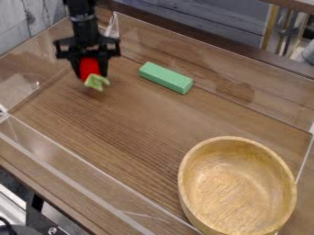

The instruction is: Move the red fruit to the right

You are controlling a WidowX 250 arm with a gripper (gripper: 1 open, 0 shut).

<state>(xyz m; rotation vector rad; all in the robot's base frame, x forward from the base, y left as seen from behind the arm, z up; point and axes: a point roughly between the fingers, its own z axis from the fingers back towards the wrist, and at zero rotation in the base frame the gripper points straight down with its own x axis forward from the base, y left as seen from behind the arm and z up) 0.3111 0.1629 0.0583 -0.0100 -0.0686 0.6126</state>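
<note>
The red fruit (90, 70) is a small bright-red toy with a pale green leafy tip (95, 83) pointing down. It sits at the upper left of the wooden table, held between the black fingers of my gripper (88, 62). The gripper points straight down and is shut on the fruit. The fruit looks lifted slightly off the tabletop. The upper part of the fruit is hidden by the fingers.
A flat green rectangular block (164, 77) lies just right of the gripper. A large wooden bowl (238, 189) stands at the lower right. Clear plastic walls (50, 147) border the table along the front and left.
</note>
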